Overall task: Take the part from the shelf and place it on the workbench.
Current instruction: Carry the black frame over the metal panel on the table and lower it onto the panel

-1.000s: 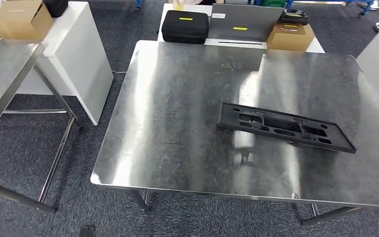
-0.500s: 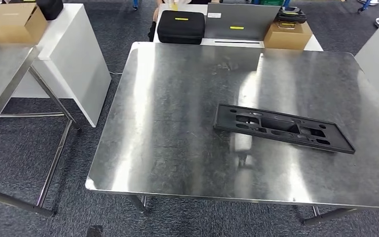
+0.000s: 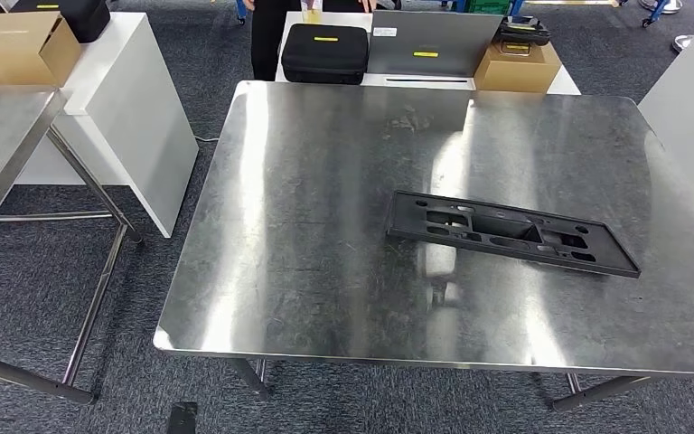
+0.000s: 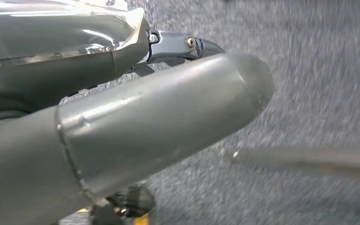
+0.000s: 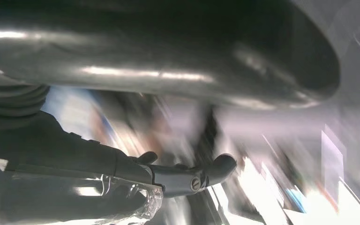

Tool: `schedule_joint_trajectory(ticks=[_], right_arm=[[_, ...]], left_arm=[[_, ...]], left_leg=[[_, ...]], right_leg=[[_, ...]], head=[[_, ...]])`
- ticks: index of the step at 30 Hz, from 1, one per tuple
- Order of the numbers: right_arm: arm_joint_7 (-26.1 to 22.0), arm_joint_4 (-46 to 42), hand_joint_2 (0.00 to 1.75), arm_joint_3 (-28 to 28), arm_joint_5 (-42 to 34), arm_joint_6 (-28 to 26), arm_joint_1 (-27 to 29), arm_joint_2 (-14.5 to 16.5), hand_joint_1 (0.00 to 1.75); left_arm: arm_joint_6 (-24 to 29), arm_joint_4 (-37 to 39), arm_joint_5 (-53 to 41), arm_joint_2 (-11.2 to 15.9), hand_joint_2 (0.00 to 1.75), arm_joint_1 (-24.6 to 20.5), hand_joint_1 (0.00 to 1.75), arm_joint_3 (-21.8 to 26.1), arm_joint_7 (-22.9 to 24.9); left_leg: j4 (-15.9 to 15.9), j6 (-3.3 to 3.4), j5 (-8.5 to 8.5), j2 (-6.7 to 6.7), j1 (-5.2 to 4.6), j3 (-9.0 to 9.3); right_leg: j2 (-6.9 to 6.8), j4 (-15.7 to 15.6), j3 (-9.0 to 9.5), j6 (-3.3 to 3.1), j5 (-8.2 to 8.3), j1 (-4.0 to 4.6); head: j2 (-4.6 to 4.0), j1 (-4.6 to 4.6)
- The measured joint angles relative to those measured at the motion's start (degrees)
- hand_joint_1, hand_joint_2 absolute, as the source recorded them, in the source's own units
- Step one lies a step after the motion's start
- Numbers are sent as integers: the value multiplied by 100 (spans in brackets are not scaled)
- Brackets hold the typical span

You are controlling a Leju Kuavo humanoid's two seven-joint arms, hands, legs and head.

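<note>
Part [image 3: 511,234] flat on workbench [image 3: 325,226], unheld

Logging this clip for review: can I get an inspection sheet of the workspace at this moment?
Surface: steel workbench, bare and reflective.
Job's things: black part lies flat on the workbench, right of centre.
Clutter: nothing seen on the workbench.
Hands: left hand and right hand each empty, off the bench, left hanging, right about level and swinging fast; finger spread unclear.
Cables: thin white cable on the floor, left of the bench.
Surroundings: black case and cardboard box on a white table behind; second cardboard box far left; person standing behind; grey carpet.
</note>
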Motion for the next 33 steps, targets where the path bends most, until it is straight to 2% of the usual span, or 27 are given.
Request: schedule_joint_trajectory(ticks=[3, 7, 11, 12, 13, 15, 16, 17, 18, 20, 21, 22, 23, 24, 26, 27, 28, 30, 31, 32, 33], right_arm=[[676, 1600, 0, -17, 4, -10, -166, -109, 0], [949, 2916, 0, -17, -119, 213, -325, -181, 0], [922, 3916, 0, -13, -94, 754, -452, -218, 0], [870, 4075, 0, -11, -84, 901, -477, -231, 0], [825, 4212, 0, -9, -73, 1032, -501, -245, 0], [781, 4445, 0, -5, -52, 1204, -535, -274, 0], [773, 4537, 0, -3, -49, 1239, -542, -287, 0], [771, 4615, 0, -1, -48, 1255, -544, -300, 0], [769, 4676, 0, 2, -47, 1266, -546, -312, 0], [763, 4772, 0, 17, -32, 1308, -559, -339, 0], [758, 4816, 0, 33, -9, 1364, -573, -346, 0], [754, 4856, 0, 56, 22, 1436, -585, -353, 0], [752, 4892, 0, 79, 52, 1517, -594, -357, 0], [751, 4926, 0, 103, 75, 1611, -603, -361, 0], [748, 4981, 0, 130, 71, 1784, -612, -356, 0], [744, 5005, 0, 135, 55, 1873, -617, -350, 0], [736, 5030, 0, 137, 37, 1963, -617, -344, 0], [708, 5062, 0, 140, 11, 2125, -611, -339, 0], [685, 5074, 0, 143, 4, 2201, -604, -338, 0], [653, 5086, 0, 147, 3, 2275, -599, -336, 0], [612, 5095, 0, 155, 1, 2349, -597, -335, 0]], left_arm=[[-175, 0, -301, 26, 0, -20, 0, -99, 327], [-478, 0, -534, 117, 0, -41, 0, -250, 503], [-796, 0, -668, 311, 0, -34, 0, -390, 566], [-824, 0, -683, 344, 0, -30, 0, -406, 579], [-836, 0, -692, 378, 0, -26, 0, -418, 586], [-842, 0, -701, 428, 0, -13, 0, -446, 590], [-843, 0, -703, 451, 0, -5, 0, -462, 590], [-843, 0, -704, 468, 0, 3, 0, -476, 590], [-843, 0, -704, 481, 0, 8, 0, -486, 590], [-833, 0, -708, 498, 0, 15, 0, -499, 590], [-815, 0, -716, 510, 0, 17, 0, -503, 588], [-791, 0, -725, 522, 0, 19, 0, -509, 581], [-760, 1, -732, 533, 0, 22, 0, -514, 566], [-722, 1, -736, 545, 0, 28, 0, -519, 549], [-645, 2, -721, 564, 0, 63, 0, -524, 520], [-609, 3, -711, 573, 0, 92, 0, -524, 514], [-575, 4, -697, 580, 0, 123, 0, -525, 512], [-527, 6, -668, 578, 0, 168, 0, -525, 511], [-509, 7, -656, 574, 0, 182, 0, -524, 512], [-498, 7, -649, 571, 0, 193, 0, -523, 516], [-492, 8, -650, 569, 0, 202, 0, -523, 519]], left_leg=[[0, 0, 0, 1, 1, 1], [3, 0, 0, 5, 2, -2], [-37, 104, 52, 19, -2, 14], [-82, 131, 93, 31, 15, 28], [-125, 152, 126, 43, 26, 30], [-140, 173, 159, 59, 21, -6], [-137, 169, 173, 63, 12, -31], [-133, 160, 191, 64, 6, -56], [-125, 144, 209, 63, 4, -82], [-84, 105, 238, 60, 16, -135], [-48, 74, 247, 59, 18, -173], [-5, 43, 256, 57, 11, -201], [40, 15, 264, 52, 0, -230], [74, -16, 279, 45, -10, -258], [133, -66, 280, 32, 6, -318], [204, -101, 184, 32, 20, -370], [388, -141, -20, 35, 38, -454], [1075, -219, -601, 43, 68, -686], [1462, -247, -830, 46, 84, -785], [1727, -261, -936, 51, 98, -812], [1787, -259, -921, 54, 106, -735]], right_leg=[[2, 2, 9, 0, 1, 0], [3, 4, 29, 1, 3, -2], [3, 13, 45, 54, 8, -77], [3, 127, 2, 30, -83, -64], [3, 372, -98, -14, -255, -58], [4, 1192, -419, -102, -715, -57], [4, 1584, -559, -113, -893, -59], [5, 1795, -604, -94, -976, -59], [5, 1746, -521, -54, -950, -60], [5, 1012, -37, 48, -700, -76], [19, 615, 219, 62, -574, -68], [37, 344, 380, 55, -475, -59], [55, 228, 426, 23, -436, -47], [73, 203, 412, -23, -418, -28], [70, 197, 310, -125, -389, -60], [63, 205, 266, -192, -354, -73], [54, 202, 225, -265, -305, -89], [31, 210, 122, -359, -203, -79], [19, 214, 65, -375, -154, -69], [10, 218, 2, -375, -107, -60], [4, 220, -56, -370, -63, -50]], head=[[0, -2], [0, -2], [0, -4], [0, -1], [0, 6], [0, 11], [0, 14], [0, 12], [0, 13], [0, 13], [0, 14], [0, 8], [0, 4], [0, -8], [0, -18], [0, -32], [0, -42], [0, -70], [0, -74], [0, -74], [0, -75]])
